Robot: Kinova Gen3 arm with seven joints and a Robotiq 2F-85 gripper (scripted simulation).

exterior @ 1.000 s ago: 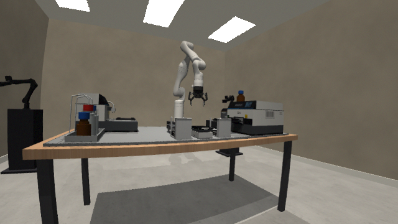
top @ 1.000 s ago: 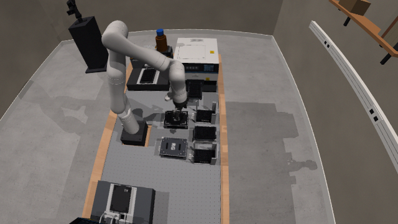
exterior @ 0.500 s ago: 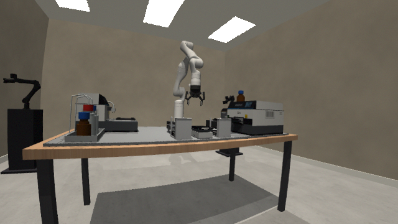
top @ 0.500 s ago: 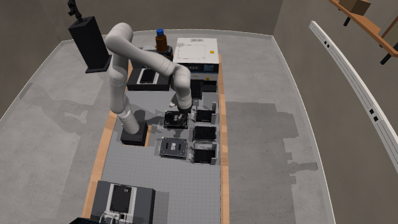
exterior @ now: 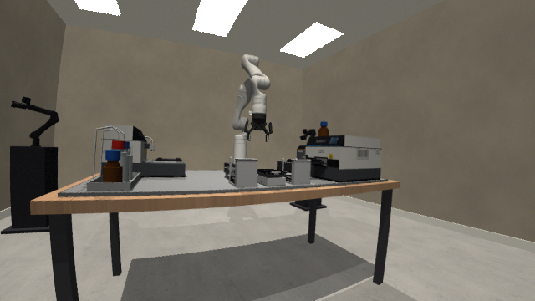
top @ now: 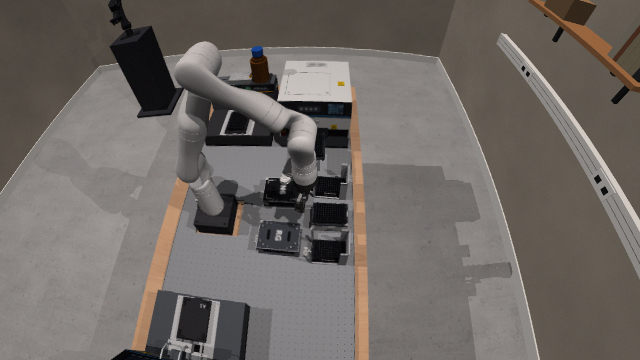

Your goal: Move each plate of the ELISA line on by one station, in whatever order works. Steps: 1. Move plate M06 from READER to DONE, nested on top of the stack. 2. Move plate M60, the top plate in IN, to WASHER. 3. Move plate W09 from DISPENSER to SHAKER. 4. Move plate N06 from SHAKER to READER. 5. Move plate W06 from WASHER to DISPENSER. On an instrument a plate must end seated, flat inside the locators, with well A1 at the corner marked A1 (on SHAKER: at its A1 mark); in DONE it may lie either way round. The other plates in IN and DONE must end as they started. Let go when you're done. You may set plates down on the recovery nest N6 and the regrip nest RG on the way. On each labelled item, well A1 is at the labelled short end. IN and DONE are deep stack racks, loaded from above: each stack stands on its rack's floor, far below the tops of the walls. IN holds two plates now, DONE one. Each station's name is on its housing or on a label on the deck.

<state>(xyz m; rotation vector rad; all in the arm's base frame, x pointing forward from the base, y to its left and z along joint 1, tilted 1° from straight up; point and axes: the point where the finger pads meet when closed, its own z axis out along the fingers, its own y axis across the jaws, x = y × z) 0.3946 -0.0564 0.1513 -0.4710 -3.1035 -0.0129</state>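
Observation:
My gripper (top: 290,195) (exterior: 259,133) is open and empty. It hangs high above the deck, over the black nest (top: 272,192) beside the arm's base. A dark plate (top: 320,145) lies on the tray in front of the white reader (top: 315,85) (exterior: 343,156). Another plate (top: 237,123) sits on the black instrument at the back left. A plate (top: 329,213) (exterior: 271,172) lies between the two stack racks (top: 330,186) (top: 328,250). A plate (top: 194,318) sits on the grey instrument at the near end. The plate labels are too small to read.
The RG nest (top: 279,236) lies in front of the gripper's nest. A brown bottle (top: 259,65) stands behind the back instrument. More bottles (exterior: 113,167) stand in a tray at the table's near left. A black pedestal (top: 145,70) stands off the table.

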